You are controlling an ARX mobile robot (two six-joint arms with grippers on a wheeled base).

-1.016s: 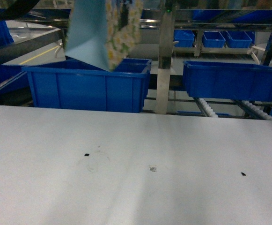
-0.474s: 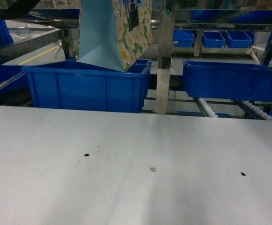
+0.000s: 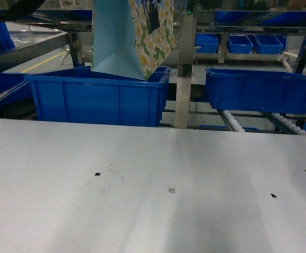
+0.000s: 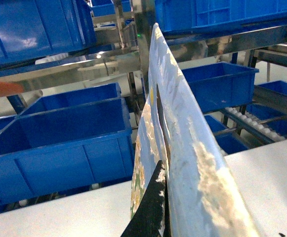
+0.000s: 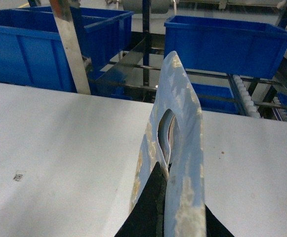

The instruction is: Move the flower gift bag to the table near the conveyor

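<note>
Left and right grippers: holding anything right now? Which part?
Each is shut on a floral paper bag. Left gripper pinches the flower gift bag at its upper edge. Right gripper pinches the second bag at the edge by its handle cutout.

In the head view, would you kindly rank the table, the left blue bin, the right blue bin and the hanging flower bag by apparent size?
1. Table.
2. Left bin.
3. Right bin and flower bag: too alike to rank; the bag is cut off by the top edge and may be nearer the camera.
</note>
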